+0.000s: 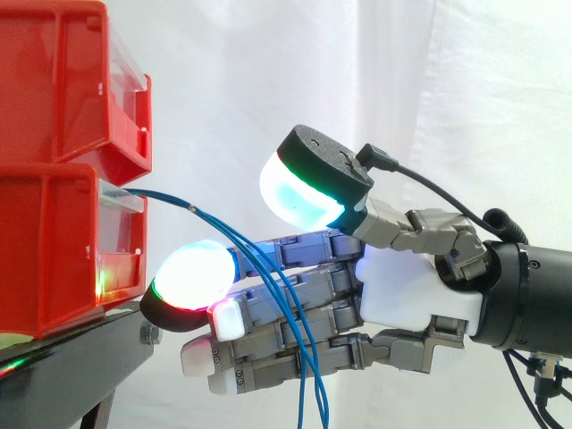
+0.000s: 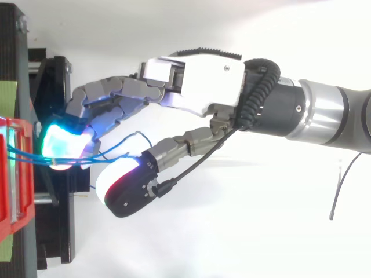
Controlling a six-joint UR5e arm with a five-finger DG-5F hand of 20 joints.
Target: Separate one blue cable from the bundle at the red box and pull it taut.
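Several thin blue cables [image 1: 172, 202] come out of the front of the lower red box [image 1: 54, 250], run right together, then fan apart and hang down past the bottom edge. My hand [image 1: 416, 290] reaches in from the right at the box's height. Its fingers lie nearly straight toward the box, one glowing fingertip [image 1: 192, 273] just short of the box front. The thumb pad [image 1: 299, 192] is raised well clear of the fingers. From above, the blue cables [image 2: 116, 154] pass through the gap between fingers and thumb, slack and not pinched. The hand [image 2: 203, 81] is open.
A second red bin [image 1: 63, 80] is stacked on the lower one, overhanging the cable exit. Both rest on a black stand [image 1: 71, 366] whose edge lies just under my fingertips. A white curtain hangs behind.
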